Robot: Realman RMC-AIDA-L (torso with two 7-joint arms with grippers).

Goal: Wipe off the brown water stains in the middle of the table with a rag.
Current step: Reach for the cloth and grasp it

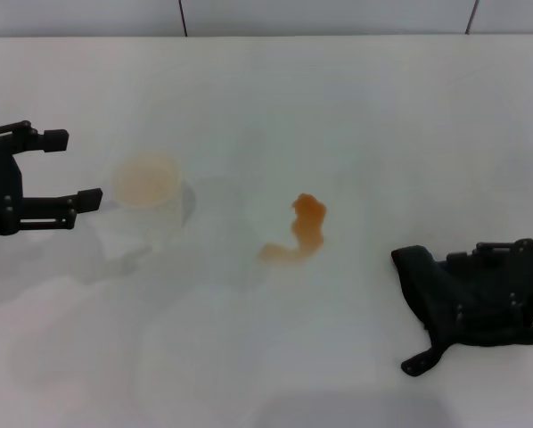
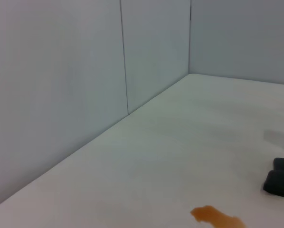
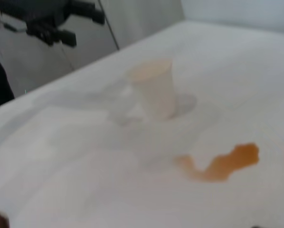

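Note:
The brown water stains (image 1: 304, 230) lie as a small hooked orange-brown puddle in the middle of the white table (image 1: 356, 116). They also show in the left wrist view (image 2: 216, 217) and the right wrist view (image 3: 223, 163). The black rag (image 1: 434, 287) lies crumpled on the table at the right, apart from the stains. My right gripper (image 1: 507, 272) rests down on the rag's right part, black on black. My left gripper (image 1: 74, 168) is open and empty at the far left, just left of a cup. It also shows far off in the right wrist view (image 3: 61, 21).
A white translucent plastic cup (image 1: 147, 191) with an orange tint stands left of the stains, also in the right wrist view (image 3: 154, 88). Grey wall panels (image 2: 85, 71) close the table's far side.

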